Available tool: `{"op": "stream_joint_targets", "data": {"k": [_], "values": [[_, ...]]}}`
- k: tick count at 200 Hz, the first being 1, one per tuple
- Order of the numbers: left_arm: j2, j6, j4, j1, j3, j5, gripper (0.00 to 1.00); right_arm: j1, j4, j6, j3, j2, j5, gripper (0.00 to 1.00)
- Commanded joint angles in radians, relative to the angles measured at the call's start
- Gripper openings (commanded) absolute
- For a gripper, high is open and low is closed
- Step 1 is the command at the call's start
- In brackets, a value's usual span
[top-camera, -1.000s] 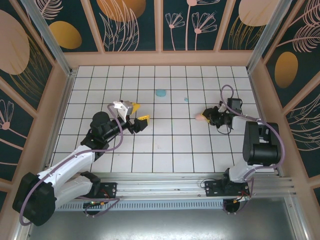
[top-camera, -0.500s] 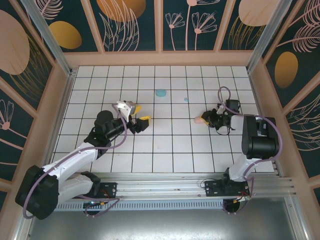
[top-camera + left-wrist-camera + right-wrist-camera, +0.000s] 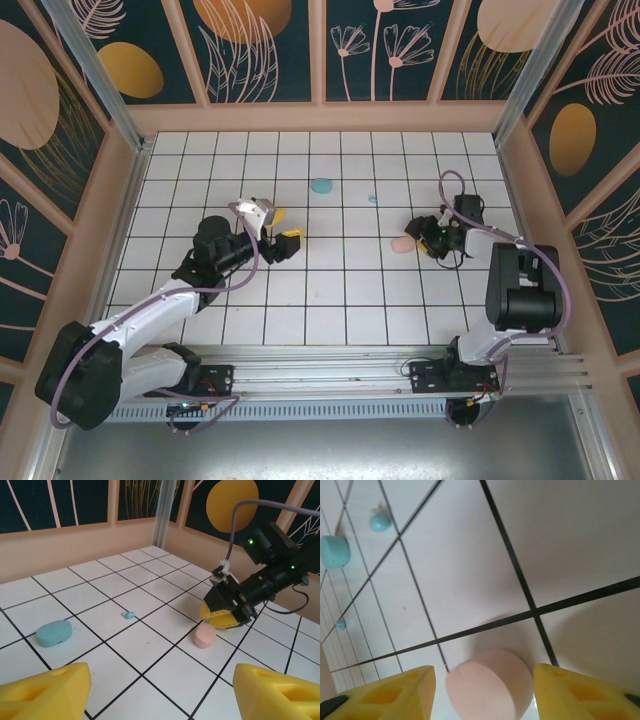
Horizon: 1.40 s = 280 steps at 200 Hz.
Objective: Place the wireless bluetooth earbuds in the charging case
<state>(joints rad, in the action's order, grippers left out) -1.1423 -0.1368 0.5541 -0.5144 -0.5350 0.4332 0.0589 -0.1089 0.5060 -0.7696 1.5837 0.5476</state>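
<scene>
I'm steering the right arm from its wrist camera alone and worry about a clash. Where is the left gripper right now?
Observer: The left gripper hovers well to the left of the pink case, aimed toward it.
Operator: Is it carrying anything?
Observer: No. In the left wrist view its fingers stand wide apart with nothing between them.
Operator: Is the teal case open yet?
Observer: The teal case looks closed from there, and one teal earbud lies loose on the tiles between it and the pink case.
</scene>
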Motion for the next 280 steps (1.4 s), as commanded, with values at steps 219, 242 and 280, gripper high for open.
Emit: {"op": "stream_joint_targets", "data": {"k": [219, 242, 280], "values": [[-0.602, -0.139, -0.24, 0.088, -0.581, -0.207, 0.71, -0.4, -0.47, -0.429, -1.413, 0.743, -0.269, 0.6], [-0.634, -0.165, -0.229, 0.089, -0.565, -0.192, 0.7, -0.408, -0.642, -0.469, -1.882, 1.03, -0.25, 0.6], [-0.63, -0.161, -0.252, 0.096, -0.534, -0.185, 0.69, -0.429, -0.401, -0.453, -1.704, 1.037, -0.161, 0.64]]}}
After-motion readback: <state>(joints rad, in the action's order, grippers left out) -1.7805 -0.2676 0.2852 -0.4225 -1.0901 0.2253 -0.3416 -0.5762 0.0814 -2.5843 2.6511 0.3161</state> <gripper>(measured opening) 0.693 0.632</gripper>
